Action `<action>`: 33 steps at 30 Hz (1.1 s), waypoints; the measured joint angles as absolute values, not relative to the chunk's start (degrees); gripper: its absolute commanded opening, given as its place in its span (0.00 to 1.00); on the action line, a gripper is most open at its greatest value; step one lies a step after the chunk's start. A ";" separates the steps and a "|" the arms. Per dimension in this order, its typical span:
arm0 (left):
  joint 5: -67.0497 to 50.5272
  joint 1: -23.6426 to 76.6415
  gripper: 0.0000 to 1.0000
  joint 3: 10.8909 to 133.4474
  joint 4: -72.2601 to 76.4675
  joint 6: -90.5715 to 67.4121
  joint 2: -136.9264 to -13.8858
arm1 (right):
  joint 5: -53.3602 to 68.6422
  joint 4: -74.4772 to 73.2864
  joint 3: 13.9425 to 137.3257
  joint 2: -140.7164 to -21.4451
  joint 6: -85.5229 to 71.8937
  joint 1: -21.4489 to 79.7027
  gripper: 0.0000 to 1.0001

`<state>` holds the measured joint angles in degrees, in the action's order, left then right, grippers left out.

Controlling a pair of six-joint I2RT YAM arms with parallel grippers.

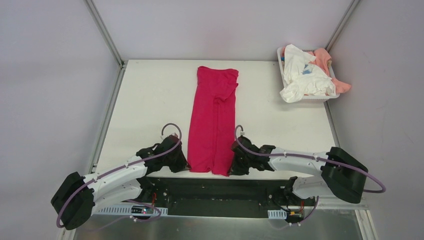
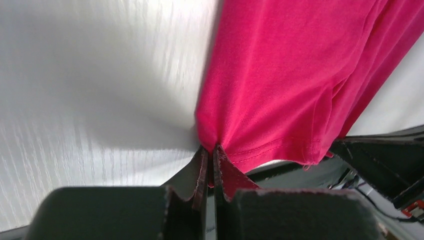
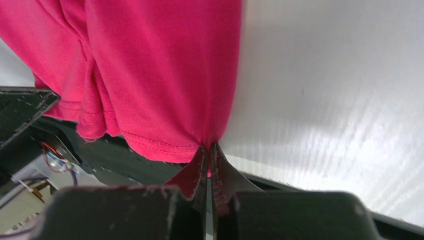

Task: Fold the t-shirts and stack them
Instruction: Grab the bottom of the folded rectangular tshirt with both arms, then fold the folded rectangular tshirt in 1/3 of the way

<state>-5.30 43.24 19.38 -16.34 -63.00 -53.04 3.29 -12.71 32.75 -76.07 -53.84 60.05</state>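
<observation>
A magenta-red t-shirt lies folded into a long narrow strip down the middle of the white table, collar end far, hem near. My left gripper is shut on the hem's near left corner; the left wrist view shows the cloth pinched between the fingertips. My right gripper is shut on the hem's near right corner, with the cloth pinched between the tips. White t-shirts and a peach-pink t-shirt lie crumpled in the basket.
A white plastic basket stands at the table's far right corner. The table's near edge runs just under both grippers, with the dark base plate below it. Grey walls and metal posts enclose the table.
</observation>
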 measured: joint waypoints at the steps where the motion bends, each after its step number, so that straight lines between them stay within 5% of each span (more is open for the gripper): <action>1: -5.72 43.83 0.00 18.98 -16.75 -63.00 -52.14 | 3.36 -12.67 31.92 -74.94 -54.00 60.55 0.00; 19: 0.78 46.41 0.00 28.62 -22.11 -56.75 -50.78 | -3.11 -16.86 35.42 -65.34 -44.53 57.06 0.00; 33: 7.99 35.00 0.00 47.66 -15.27 -46.61 -71.46 | -5.37 -14.92 51.46 -77.41 -32.62 42.87 0.00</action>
<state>7.99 35.00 47.66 -15.27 -46.61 -71.46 -5.37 -14.92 51.46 -77.41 -32.62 42.87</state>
